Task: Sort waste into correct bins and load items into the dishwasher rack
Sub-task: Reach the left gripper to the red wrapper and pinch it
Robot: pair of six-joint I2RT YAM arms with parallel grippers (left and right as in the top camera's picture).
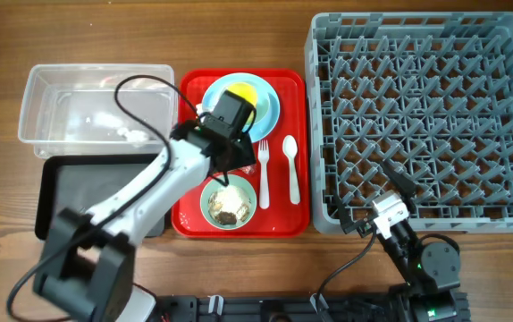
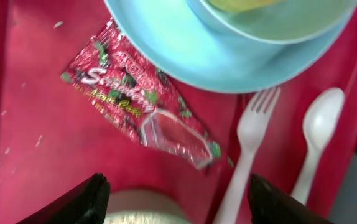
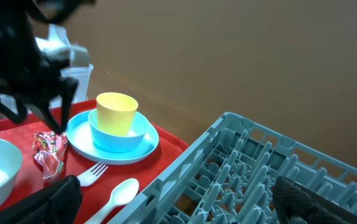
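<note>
A crinkled red snack wrapper (image 2: 144, 106) lies on the red tray beside the light blue plate (image 2: 216, 50). My left gripper (image 2: 178, 193) is open and empty, just above the wrapper; in the overhead view the gripper (image 1: 228, 159) hides it. The yellow cup (image 1: 243, 94) stands in a bowl on the plate. The white fork (image 1: 263, 165) and spoon (image 1: 290, 165) lie side by side. The mint bowl (image 1: 228, 204) holds rice-like scraps. My right gripper (image 3: 178, 199) is open and empty at the near edge of the grey rack (image 1: 426, 116).
The clear tub (image 1: 96, 103) at the far left holds a small white crumpled thing (image 1: 134, 135). The black tray (image 1: 87, 192) sits in front of it. The red tray (image 1: 189, 224) lies between the bins and the rack.
</note>
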